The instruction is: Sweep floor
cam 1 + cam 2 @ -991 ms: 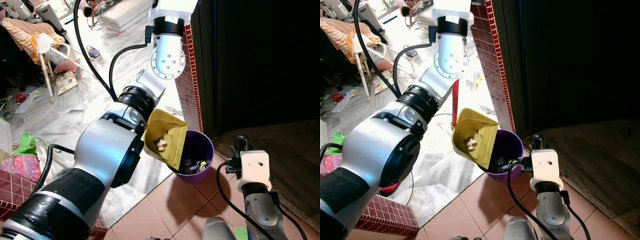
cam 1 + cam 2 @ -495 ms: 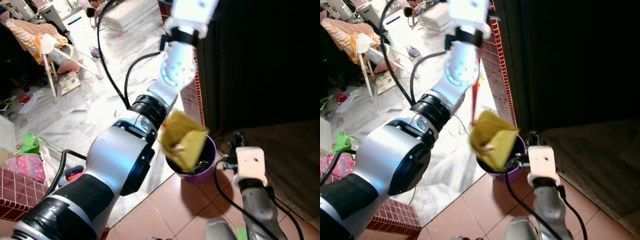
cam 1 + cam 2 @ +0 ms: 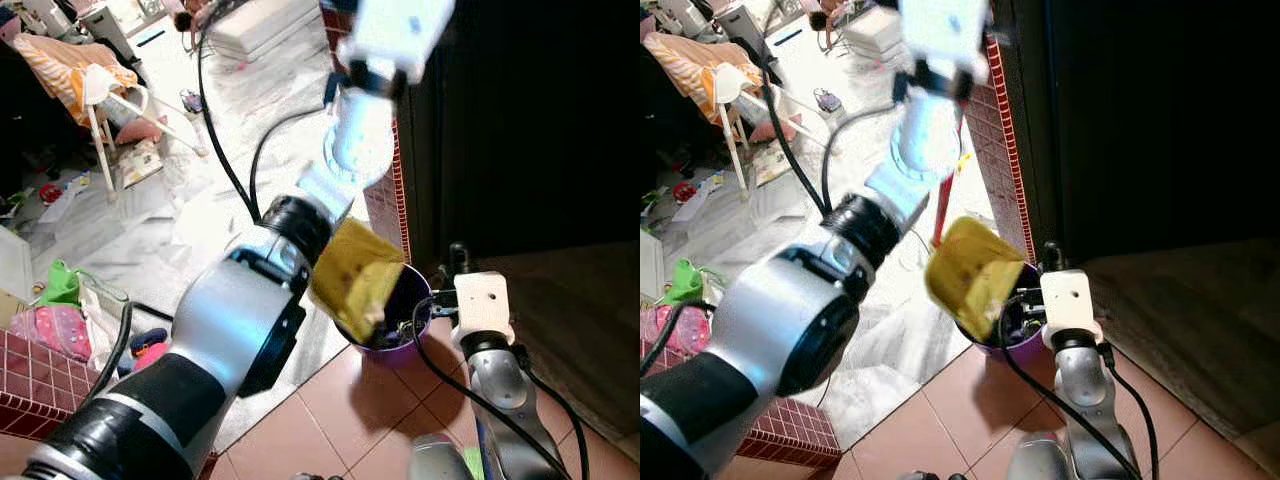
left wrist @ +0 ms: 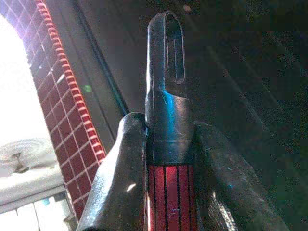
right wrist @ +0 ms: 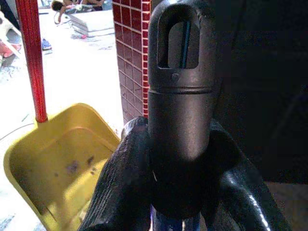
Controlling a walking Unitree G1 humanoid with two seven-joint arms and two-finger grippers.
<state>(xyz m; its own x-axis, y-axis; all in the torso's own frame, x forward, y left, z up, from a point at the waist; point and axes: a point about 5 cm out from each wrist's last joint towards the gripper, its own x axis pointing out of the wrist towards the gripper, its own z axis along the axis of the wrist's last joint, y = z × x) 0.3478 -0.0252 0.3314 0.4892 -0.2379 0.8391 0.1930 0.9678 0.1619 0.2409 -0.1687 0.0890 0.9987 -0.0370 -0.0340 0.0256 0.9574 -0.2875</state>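
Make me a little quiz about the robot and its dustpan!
1. True or false: the yellow dustpan is tipped over the purple bin.
2. What colour is the dustpan's handle? A) blue B) red C) green
3. Fill in: the left gripper is shut on the black end of the dustpan's ____.

Key: 1 true. 2 B. 3 handle.
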